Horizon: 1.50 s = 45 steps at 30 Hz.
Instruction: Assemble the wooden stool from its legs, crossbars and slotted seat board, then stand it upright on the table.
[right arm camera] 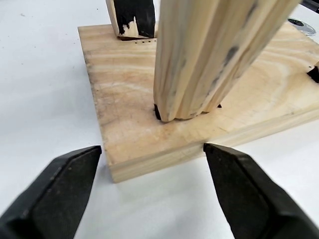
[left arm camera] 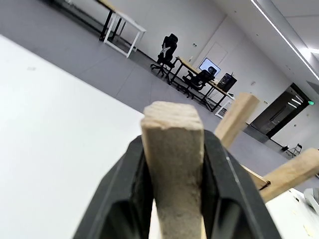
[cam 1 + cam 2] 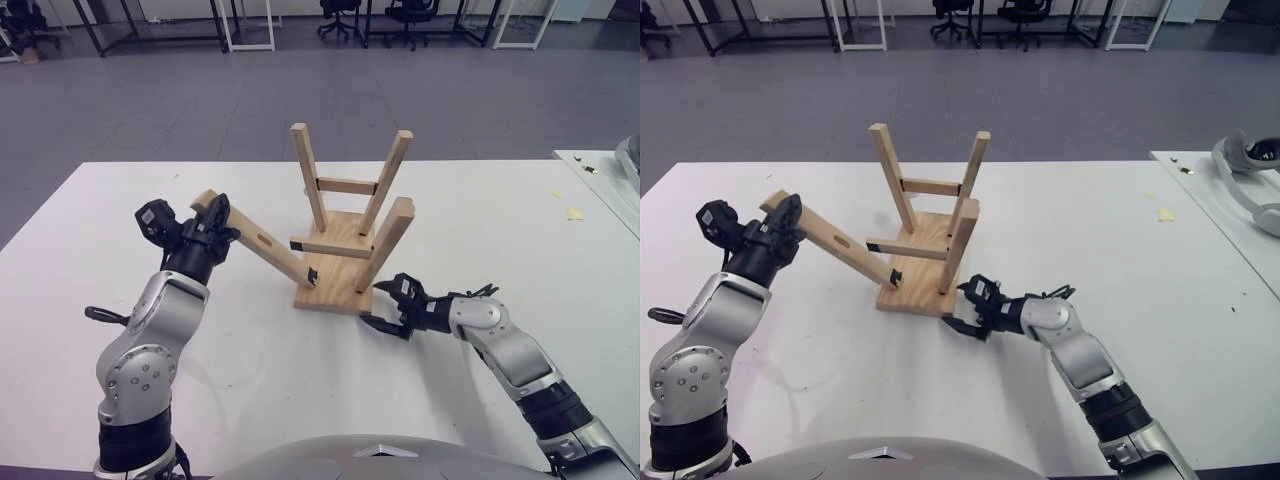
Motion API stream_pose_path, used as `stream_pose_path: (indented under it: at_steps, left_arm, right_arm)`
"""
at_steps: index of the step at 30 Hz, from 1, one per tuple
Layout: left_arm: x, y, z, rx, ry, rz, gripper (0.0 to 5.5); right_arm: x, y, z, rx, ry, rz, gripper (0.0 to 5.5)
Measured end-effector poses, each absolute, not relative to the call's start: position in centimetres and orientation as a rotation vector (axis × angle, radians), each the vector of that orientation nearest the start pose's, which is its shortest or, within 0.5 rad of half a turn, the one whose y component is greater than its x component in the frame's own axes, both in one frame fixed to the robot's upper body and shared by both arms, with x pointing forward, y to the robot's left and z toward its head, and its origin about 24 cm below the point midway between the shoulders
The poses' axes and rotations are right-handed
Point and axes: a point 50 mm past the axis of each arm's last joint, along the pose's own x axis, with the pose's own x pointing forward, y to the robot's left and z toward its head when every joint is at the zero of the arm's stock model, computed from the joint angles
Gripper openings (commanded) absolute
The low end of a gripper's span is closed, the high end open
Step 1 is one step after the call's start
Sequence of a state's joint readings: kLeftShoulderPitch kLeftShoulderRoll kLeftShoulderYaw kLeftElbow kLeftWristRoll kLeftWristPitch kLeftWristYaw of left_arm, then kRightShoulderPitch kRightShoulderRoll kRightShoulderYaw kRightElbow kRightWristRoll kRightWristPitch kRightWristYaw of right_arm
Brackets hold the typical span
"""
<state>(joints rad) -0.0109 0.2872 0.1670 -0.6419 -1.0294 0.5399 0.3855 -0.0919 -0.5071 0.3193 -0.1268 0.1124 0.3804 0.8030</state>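
Since the seat board (image 3: pixel 335 288) lies flat on the table (image 3: pixel 480 220) with its slots facing up, I count three legs (image 3: pixel 308 175) standing in it, the back two tied together by one crossbar, the front one holding another whose left end is free. My right wrist camera shows the nearest one planted in a dark slot (image 1: pixel 158 112). The fourth leg (image 3: pixel 255 243) slants down from my left pincer (image 3: pixel 220 226), which is clamped around its upper end, to the board's left edge. I cannot tell whether its dark tip sits in a slot or only rests beside the board. My right pincer (image 3: pixel 372 303) stands wide, holding nothing, just off the board's near corner.
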Motion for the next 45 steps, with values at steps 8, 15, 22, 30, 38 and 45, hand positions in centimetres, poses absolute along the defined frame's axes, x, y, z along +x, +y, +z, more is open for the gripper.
stream_pose_path:
  at_steps: [8, 15, 22, 30, 38, 45]
  left_arm:
    - [21.9, 15.4, 15.6, -0.388, -0.037, -0.128, 1.02]
    - [21.5, 14.0, 15.6, -0.293, -0.024, -0.153, 1.02]
    - [22.2, 12.5, 16.1, -0.231, 0.0, -0.161, 1.02]
    - [23.5, 12.2, 16.4, -0.227, 0.027, -0.145, 1.02]
    - [23.7, 11.4, 16.2, -0.208, 0.021, -0.165, 1.02]
    - [23.5, 9.9, 16.1, -0.146, 0.013, -0.191, 1.03]
  right_arm:
    - [22.7, -13.5, 4.7, -0.356, 0.405, 1.066, 3.84]
    - [22.6, -14.7, 7.5, -0.337, 0.32, 0.972, 3.84]
    - [22.0, -17.5, 11.8, -0.286, 0.196, 0.74, 3.84]
    - [23.8, -18.1, 19.1, -0.221, -0.166, 0.488, 3.84]
    - [25.2, -5.6, 24.1, -0.425, -0.361, 0.62, 3.84]
    - [25.9, -3.4, 16.3, -0.752, 0.031, 0.662, 3.84]
